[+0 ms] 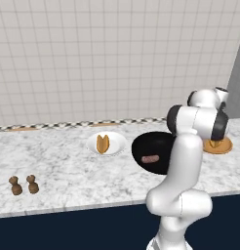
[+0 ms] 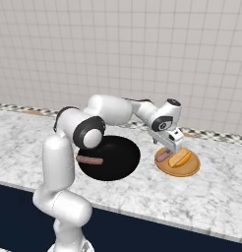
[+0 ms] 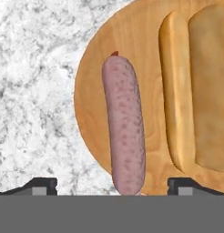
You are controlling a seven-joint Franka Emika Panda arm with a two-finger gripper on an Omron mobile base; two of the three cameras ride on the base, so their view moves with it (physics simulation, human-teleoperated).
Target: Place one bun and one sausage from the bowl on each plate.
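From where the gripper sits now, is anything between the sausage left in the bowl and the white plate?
Nothing visible. The sausage lies in the black bowl, and bare counter separates it from the white plate, which holds one bun. The gripper is over the orange plate.

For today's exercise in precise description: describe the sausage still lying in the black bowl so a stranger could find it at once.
On the grey marble counter, between the small white plate and the orange-tan plate, sits the large glossy black bowl. In it lies a short pinkish-brown sausage. Unlike the other sausage, it has no golden bun beside it.
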